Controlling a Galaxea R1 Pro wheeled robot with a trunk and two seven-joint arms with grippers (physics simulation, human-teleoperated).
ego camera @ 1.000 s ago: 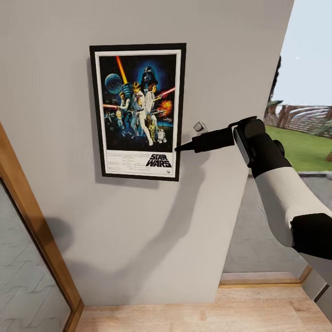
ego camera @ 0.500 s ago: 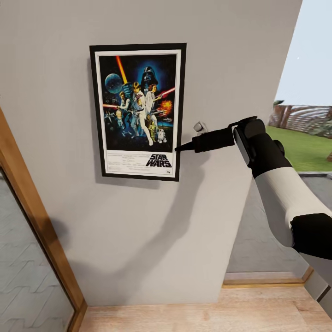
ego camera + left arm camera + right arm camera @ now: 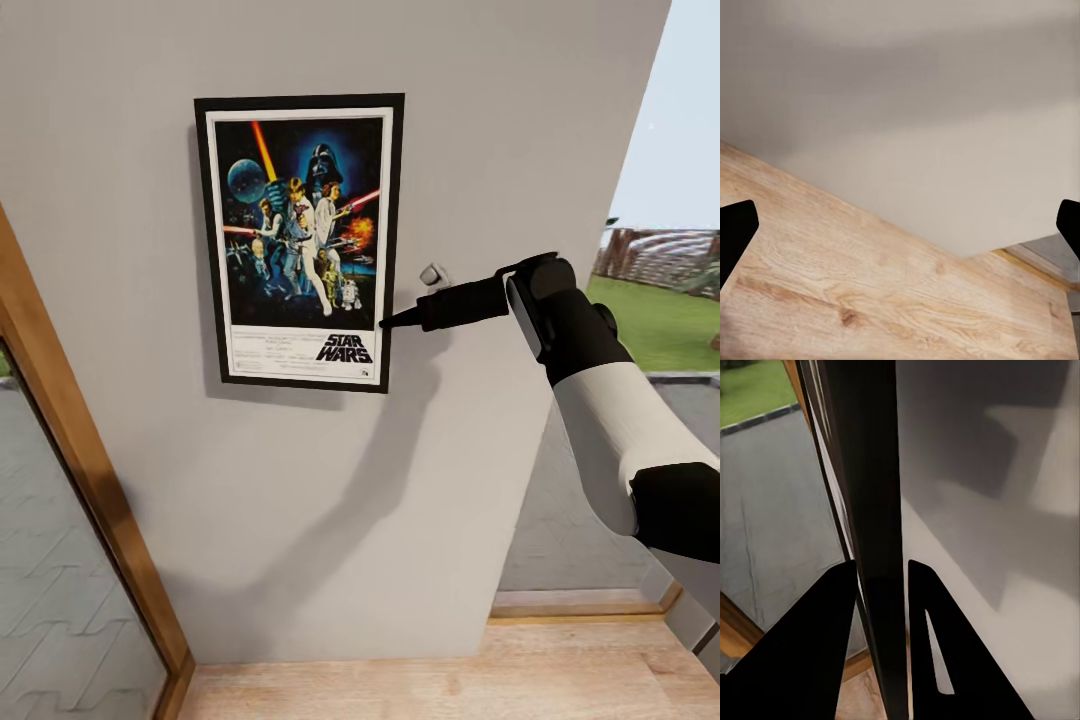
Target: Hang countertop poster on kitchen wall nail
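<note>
Looking like a home interior, simulated: plain grey wall (image 3: 300, 520) behind a framed film poster (image 3: 300, 240), light wood plank floor (image 3: 450, 680), wood-framed glass door (image 3: 70, 480) at left, opening w/ lawn (image 3: 660, 320) and sky showing outside at right.

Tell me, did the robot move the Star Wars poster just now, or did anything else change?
The robot itself moved slightly. The background slid: the wooden door frame at the left shifted rightward and the wall's far edge shifted right, so the camera turned slightly. The Star Wars poster moved along with the robot, off the wall, and the right gripper stayed clamped on its right edge, jaws either side of the frame.
</note>
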